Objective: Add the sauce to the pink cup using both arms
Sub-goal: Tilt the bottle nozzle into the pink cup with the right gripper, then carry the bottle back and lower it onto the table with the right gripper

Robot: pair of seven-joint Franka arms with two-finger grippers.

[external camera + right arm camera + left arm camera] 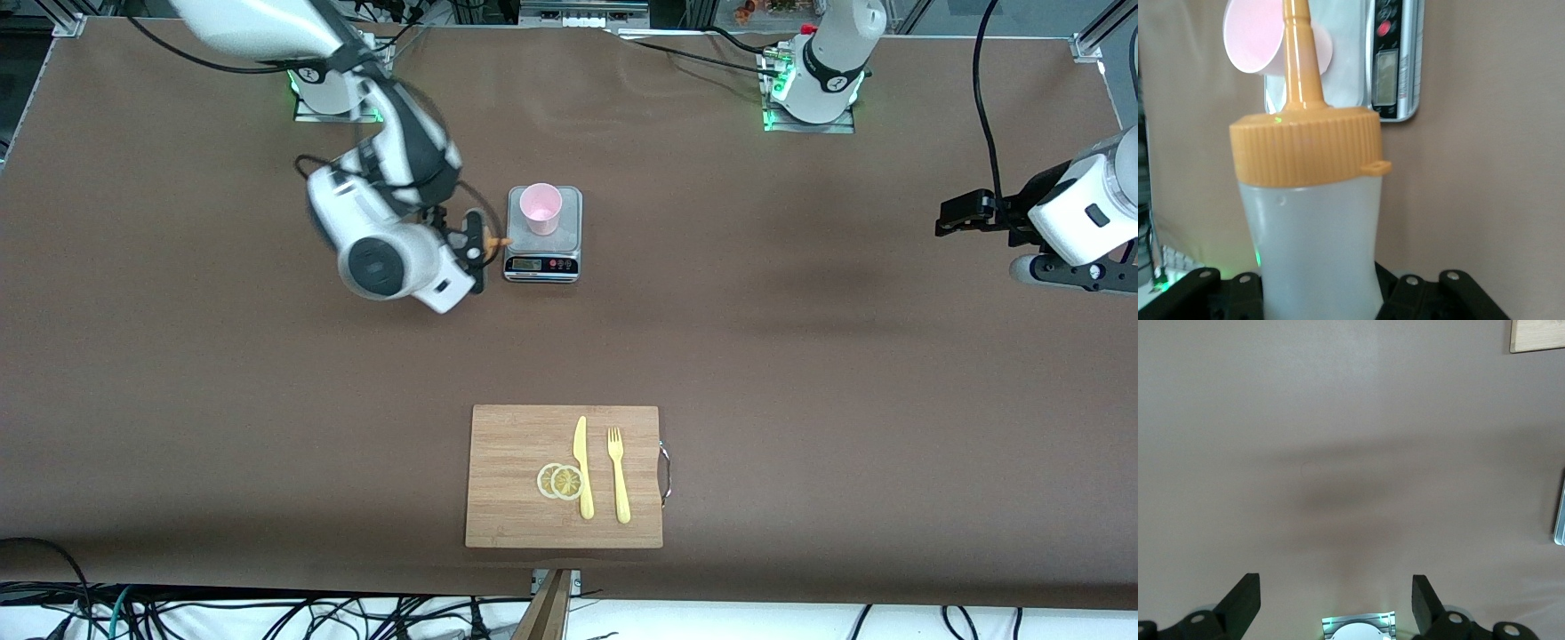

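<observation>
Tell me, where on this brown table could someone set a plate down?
Bare tabletop lies between the silver kitchen scale and the bamboo cutting board, and under the open left gripper. It is crowded at the scale, where the right gripper holds the orange-capped squeeze bottle.

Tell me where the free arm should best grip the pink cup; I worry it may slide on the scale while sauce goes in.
Probably the cup's side wall just below the rim, coming in level from the left arm's end of the table. It stands upright on the scale, smooth, tapered, without handle, and the right gripper with the sauce bottle occupies the right arm's end. The left gripper waits open.
</observation>
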